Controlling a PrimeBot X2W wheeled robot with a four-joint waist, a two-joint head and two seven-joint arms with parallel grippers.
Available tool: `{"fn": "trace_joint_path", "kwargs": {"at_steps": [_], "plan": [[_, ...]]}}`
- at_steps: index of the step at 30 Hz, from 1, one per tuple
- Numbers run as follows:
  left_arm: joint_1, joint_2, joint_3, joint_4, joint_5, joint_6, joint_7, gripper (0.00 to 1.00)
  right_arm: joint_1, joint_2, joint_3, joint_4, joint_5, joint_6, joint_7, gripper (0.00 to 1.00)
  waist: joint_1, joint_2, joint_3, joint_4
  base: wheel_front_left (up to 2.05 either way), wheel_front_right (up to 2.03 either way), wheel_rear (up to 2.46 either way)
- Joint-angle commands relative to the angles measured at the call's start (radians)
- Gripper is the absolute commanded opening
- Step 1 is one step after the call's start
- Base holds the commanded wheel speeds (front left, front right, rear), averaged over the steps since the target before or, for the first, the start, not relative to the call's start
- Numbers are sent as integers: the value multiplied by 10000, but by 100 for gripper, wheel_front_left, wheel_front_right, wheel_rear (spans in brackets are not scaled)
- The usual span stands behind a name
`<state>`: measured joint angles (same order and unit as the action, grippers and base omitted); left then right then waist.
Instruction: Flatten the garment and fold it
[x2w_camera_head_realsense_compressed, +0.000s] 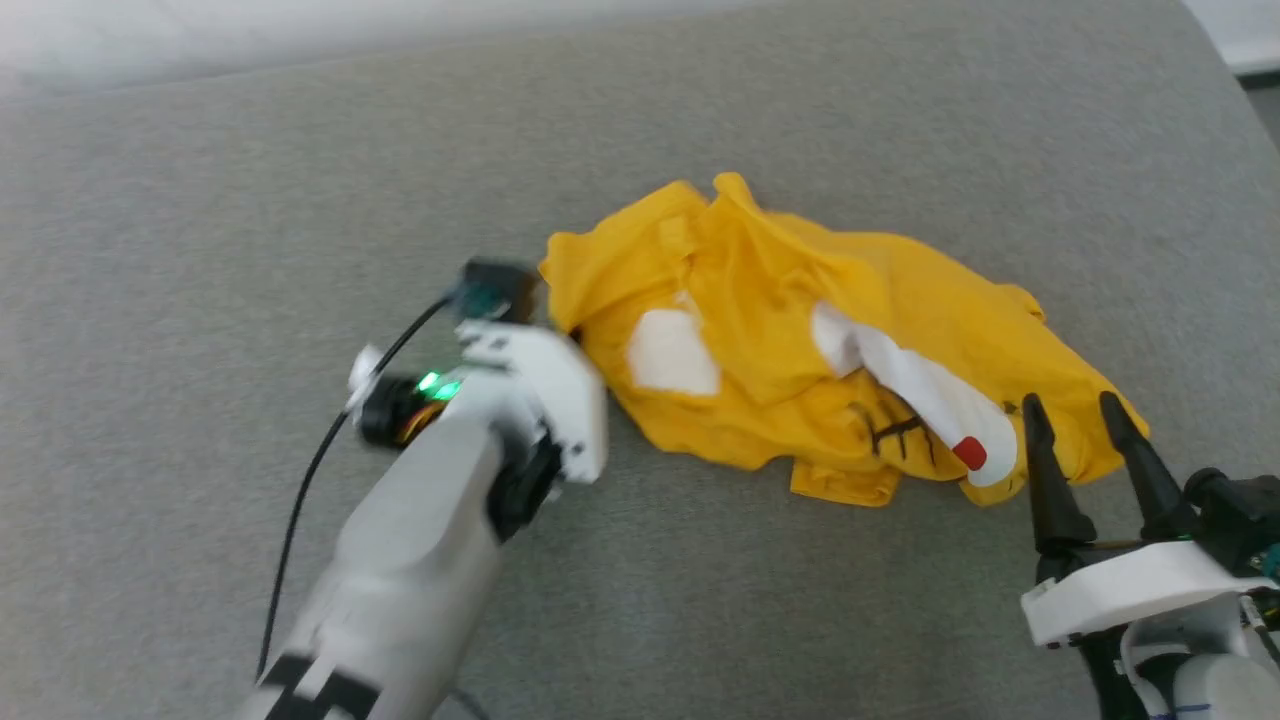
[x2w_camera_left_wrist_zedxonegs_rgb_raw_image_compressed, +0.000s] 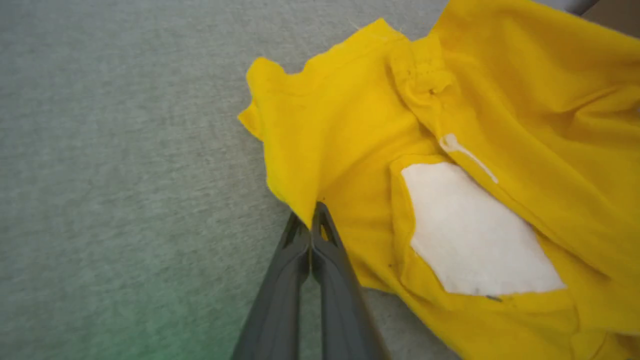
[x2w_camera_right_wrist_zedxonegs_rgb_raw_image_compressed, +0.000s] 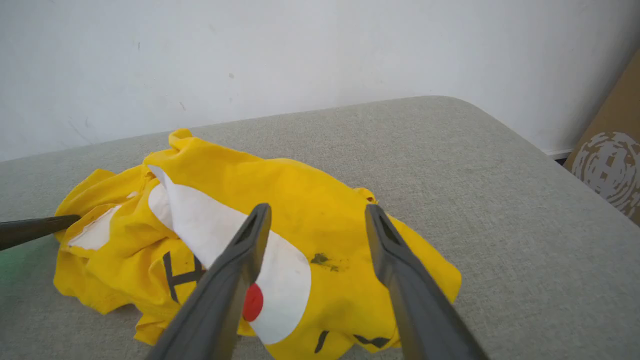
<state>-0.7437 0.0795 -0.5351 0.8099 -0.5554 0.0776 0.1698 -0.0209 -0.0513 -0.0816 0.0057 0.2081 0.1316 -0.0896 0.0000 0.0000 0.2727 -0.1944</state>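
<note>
The garment (x2w_camera_head_realsense_compressed: 800, 350) is a bright yellow T-shirt lying crumpled on the grey cushion, with white patches, a red dot and thin black lines showing. In the left wrist view my left gripper (x2w_camera_left_wrist_zedxonegs_rgb_raw_image_compressed: 312, 212) has its two dark fingers pressed together on a fold at the garment's (x2w_camera_left_wrist_zedxonegs_rgb_raw_image_compressed: 500, 125) left edge. My left wrist (x2w_camera_head_realsense_compressed: 530, 390) sits right against that edge in the head view. My right gripper (x2w_camera_head_realsense_compressed: 1070, 402) stands open at the garment's right end. Its fingers spread over the yellow cloth (x2w_camera_right_wrist_zedxonegs_rgb_raw_image_compressed: 320, 220) without touching it.
The grey cushion (x2w_camera_head_realsense_compressed: 300, 200) stretches wide to the left and behind the garment, with rounded edges at the right (x2w_camera_right_wrist_zedxonegs_rgb_raw_image_compressed: 525, 150). A white wall (x2w_camera_right_wrist_zedxonegs_rgb_raw_image_compressed: 300, 50) rises behind it. A brown cardboard box (x2w_camera_right_wrist_zedxonegs_rgb_raw_image_compressed: 612, 160) stands past the right edge. A black cable (x2w_camera_head_realsense_compressed: 300, 480) hangs from my left arm.
</note>
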Motion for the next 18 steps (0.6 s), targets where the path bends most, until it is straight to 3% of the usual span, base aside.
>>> {"fn": "trace_joint_path", "kwargs": {"at_steps": [1,6,15,16,17,18], "plan": [[415,287,146,-103,-76,155,-198,0,-78,11,-40,-102,-68,-9,-11,100,0,0,-408,524,0,0,0],[2250,1148,718,-1581,-332,801,-977,0,136,11,-301,-320,-273,-9,196,100,0,0,-837,1441,0,0,0],[5780,2290,1439,-5152,-879,2391,-313,0,327,11,-303,-593,-394,-9,610,100,0,0,-1144,2650,0,0,0],[6019,2346,1451,-5466,-898,2507,-233,9,327,11,-286,-616,-394,-9,639,100,0,0,-1155,2718,0,0,0],[6212,2400,1437,-5744,-894,2590,-171,67,324,11,-264,-635,-389,-9,663,100,0,0,-1162,2765,0,0,0],[6358,2448,1422,-5975,-877,2665,-123,100,319,11,-241,-649,-386,-9,686,100,0,0,-1167,2795,0,0,0]]}}
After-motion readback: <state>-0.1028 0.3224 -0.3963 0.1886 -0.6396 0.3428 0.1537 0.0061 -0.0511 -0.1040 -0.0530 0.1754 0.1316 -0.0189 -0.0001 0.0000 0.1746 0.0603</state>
